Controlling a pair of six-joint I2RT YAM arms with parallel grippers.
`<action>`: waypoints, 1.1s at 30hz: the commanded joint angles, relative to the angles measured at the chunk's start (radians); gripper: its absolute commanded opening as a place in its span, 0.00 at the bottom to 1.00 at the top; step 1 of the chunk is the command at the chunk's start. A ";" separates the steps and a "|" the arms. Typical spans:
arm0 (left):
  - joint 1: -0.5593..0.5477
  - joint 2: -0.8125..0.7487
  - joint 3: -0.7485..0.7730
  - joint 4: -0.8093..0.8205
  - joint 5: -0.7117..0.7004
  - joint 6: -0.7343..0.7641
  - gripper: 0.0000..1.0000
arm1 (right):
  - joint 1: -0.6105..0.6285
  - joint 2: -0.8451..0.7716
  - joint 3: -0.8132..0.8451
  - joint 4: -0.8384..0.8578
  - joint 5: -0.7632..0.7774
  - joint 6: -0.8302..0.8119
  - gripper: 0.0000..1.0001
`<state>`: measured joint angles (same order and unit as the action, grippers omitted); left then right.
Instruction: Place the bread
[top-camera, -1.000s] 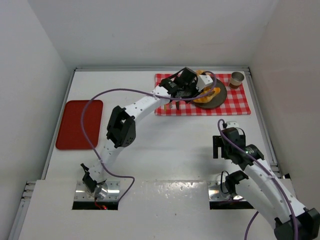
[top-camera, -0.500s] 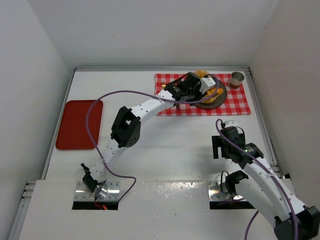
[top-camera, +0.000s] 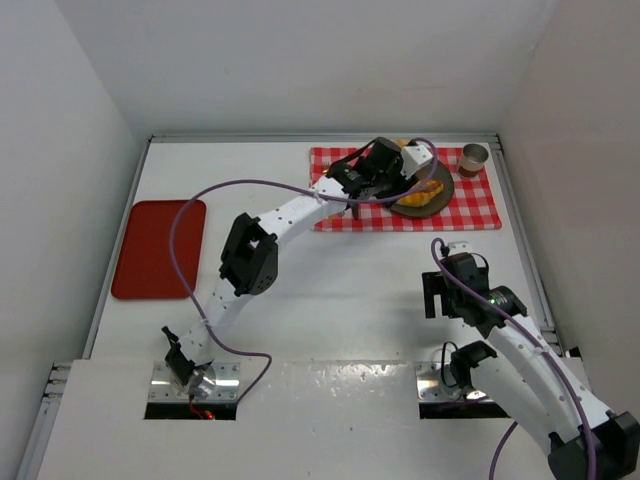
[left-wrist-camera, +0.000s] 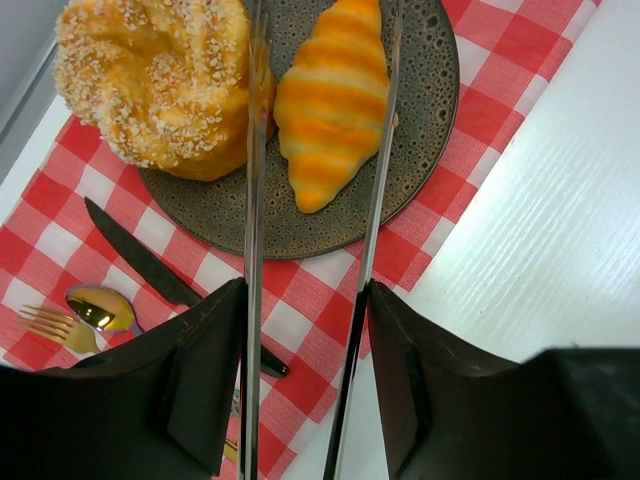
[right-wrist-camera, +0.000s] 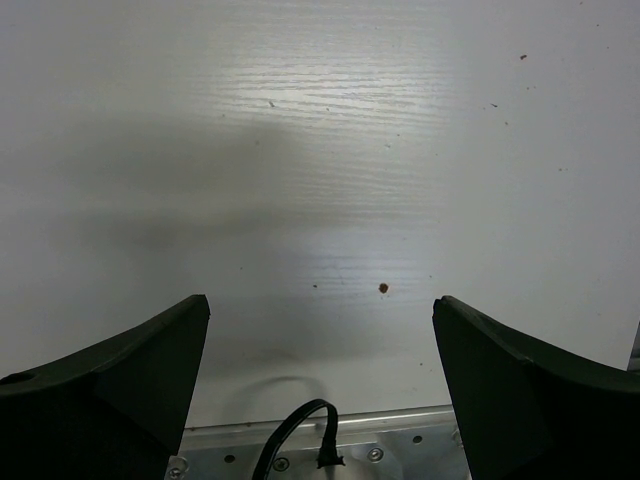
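The step in hand looks like closing on the croissant (left-wrist-camera: 330, 100) on the plate (left-wrist-camera: 425, 100), and with both pieces of bread lying there the placing seems nearly done. The next move calls for a little less spread, so that the fingers close on the croissant and neither nudges the bun (left-wrist-camera: 160, 85). Well short of the plate, the right gripper (right-wrist-camera: 318, 300) hangs wide and empty over bare tabletop (right-wrist-camera: 320, 120). On the checked cloth (left-wrist-camera: 500, 100) just off the plate's near-left rim lie a knife (left-wrist-camera: 140, 255), a spoon (left-wrist-camera: 98, 310) and a fork (left-wrist-camera: 45, 325). Over the plate, the left gripper (left-wrist-camera: 320, 30) straddles the croissant lengthwise, its thin fingers (left-wrist-camera: 252, 200) parted a little wider than the pastry. One finger runs along the croissant's edge, and the other stands a sliver off it, against the bun's side. The croissant rests flat on the plate's middle, with the bun just beside it. A cup (top-camera: 473, 158) stands beyond the plate's right rim.
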<state>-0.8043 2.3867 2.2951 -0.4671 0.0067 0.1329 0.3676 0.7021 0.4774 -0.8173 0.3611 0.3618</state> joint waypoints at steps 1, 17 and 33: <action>-0.012 -0.112 0.076 0.025 -0.025 -0.032 0.55 | -0.004 -0.001 0.046 0.009 -0.013 0.002 0.93; 0.543 -0.626 -0.644 -0.067 -0.093 -0.486 0.49 | -0.004 -0.055 0.012 0.086 0.010 0.081 0.94; 0.576 -0.555 -1.040 0.097 -0.113 -0.524 0.55 | -0.006 -0.177 -0.042 -0.002 -0.007 0.166 0.94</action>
<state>-0.2390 1.8034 1.2877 -0.4255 -0.0940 -0.3458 0.3668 0.5472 0.4458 -0.8108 0.3401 0.4915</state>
